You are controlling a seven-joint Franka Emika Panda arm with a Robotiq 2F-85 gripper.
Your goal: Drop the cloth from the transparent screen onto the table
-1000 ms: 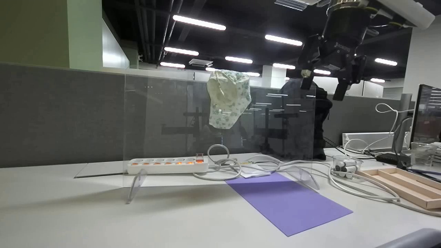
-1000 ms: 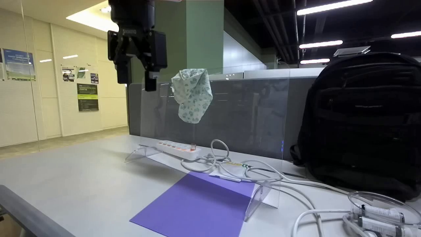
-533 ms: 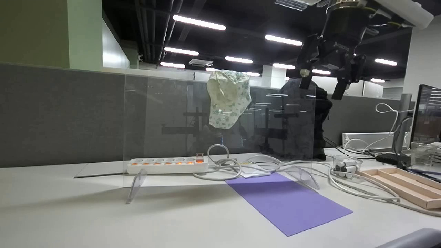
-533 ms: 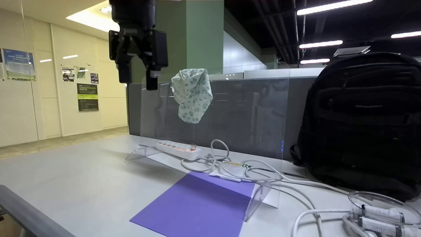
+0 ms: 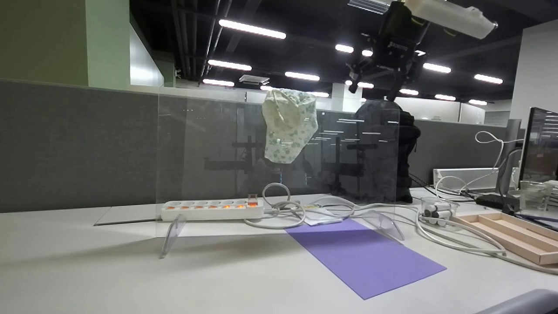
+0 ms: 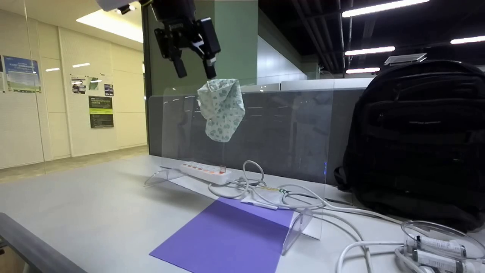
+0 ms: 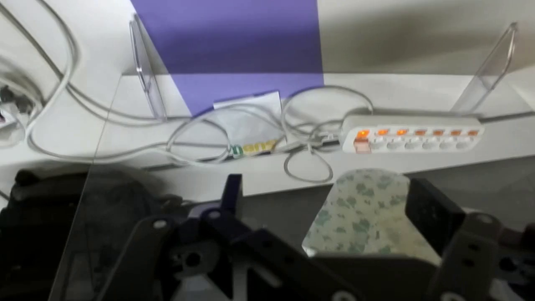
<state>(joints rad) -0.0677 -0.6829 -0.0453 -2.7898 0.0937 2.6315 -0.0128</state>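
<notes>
Up at the top edge of the transparent screen [image 5: 209, 144], the cloth [image 5: 290, 131] is draped, pale with green leaf marks, its narrowed lower end hung well above the table [image 5: 226, 279]. High over the scene, the gripper [image 5: 372, 90] is held at a tilt, jaws spread, a clear gap shown between the tips, and in an exterior view it is seen apart from the cloth. In an exterior view a fingertip [image 6: 209, 71] is lined up right by the cloth's top edge, though how near in depth cannot be told there. Over to the wrist view: the cloth is framed between the two dark fingers [image 7: 434, 213] and partly covered by one of them. Below, a purple sheet [image 6: 223, 239] is laid flat, crossed by the screen's lower edge. Through the screen a white power strip [image 5: 211, 211] is picked out, orange lights glowing, with looped cables [image 5: 283, 204] heaped beside it and a white packet [image 7: 250, 131] crossed by them. A black backpack [image 6: 413, 144] is stood upright, and near it small bottles [image 6: 441, 246] are held in a clear cup [image 6: 410, 242]
</notes>
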